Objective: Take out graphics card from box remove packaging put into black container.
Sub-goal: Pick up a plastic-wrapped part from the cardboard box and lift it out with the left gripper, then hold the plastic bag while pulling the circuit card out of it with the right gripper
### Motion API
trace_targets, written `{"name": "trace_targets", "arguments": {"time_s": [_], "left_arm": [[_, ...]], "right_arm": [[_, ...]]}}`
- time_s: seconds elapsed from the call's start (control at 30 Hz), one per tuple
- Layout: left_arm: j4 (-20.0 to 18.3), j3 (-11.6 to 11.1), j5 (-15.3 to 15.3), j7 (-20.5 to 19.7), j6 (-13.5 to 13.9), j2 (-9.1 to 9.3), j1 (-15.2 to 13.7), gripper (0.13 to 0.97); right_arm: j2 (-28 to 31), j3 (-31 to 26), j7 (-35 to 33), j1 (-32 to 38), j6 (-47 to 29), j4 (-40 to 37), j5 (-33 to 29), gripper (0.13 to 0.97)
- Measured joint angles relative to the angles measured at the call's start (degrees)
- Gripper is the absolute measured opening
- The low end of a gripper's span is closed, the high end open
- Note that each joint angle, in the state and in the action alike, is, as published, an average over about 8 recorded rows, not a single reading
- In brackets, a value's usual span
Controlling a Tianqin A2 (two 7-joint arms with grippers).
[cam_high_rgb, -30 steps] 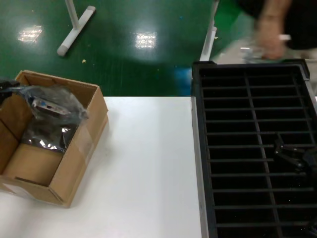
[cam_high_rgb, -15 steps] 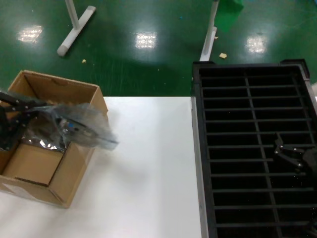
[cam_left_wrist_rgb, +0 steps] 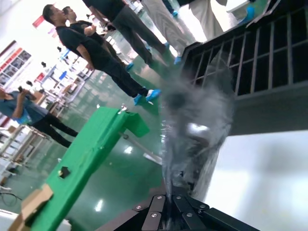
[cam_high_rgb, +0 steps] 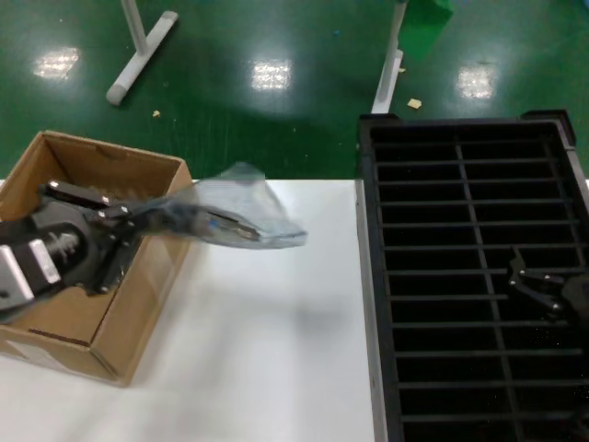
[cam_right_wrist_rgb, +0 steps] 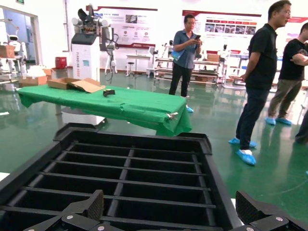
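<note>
Clamping crinkly translucent packaging (cam_high_rgb: 235,214) | left gripper (cam_high_rgb: 124,221) (jaws pinched); right gripper (cam_right_wrist_rgb: 168,216) jaws apart

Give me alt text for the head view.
The left gripper holds the grey bagged graphics card out over the white table, just beyond the cardboard box. The right gripper hovers over the black container.

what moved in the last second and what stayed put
The left gripper, shut on the crinkly grey plastic bag, has lifted it out of the brown cardboard box and swung it toward the black slotted crate. Box, crate and right gripper stayed put.
</note>
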Motion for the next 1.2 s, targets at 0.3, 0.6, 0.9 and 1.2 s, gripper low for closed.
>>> {"name": "trace_targets", "arguments": {"time_s": [0.3, 0.6, 0.9, 1.2], "left_arm": [[-4.52, -0.88, 15.36, -15.10, 9.72, 6.09, -3.74, 0.142], [-5.19, 2.57, 16.66, -17.22, 16.78, 7.85, -8.58, 0.142], [-5.23, 6.46, 14.99, -14.87, 22.11, 8.48, -13.53, 0.142], [-5.23, 8.26, 12.63, -10.60, 23.49, 9.54, -16.66, 0.142]], "right_arm": [[0.00, 0.00, 0.00, 0.00, 0.00, 0.00, 0.00, 0.966], [-1.33, 2.41, -1.75, -0.73, -4.78, 0.74, 1.58, 0.963], [-2.13, 8.52, -9.36, -3.72, -22.70, 1.72, 9.92, 0.934], [2.49, 8.87, -14.71, -6.95, -37.17, -0.10, 14.28, 0.841]]}}
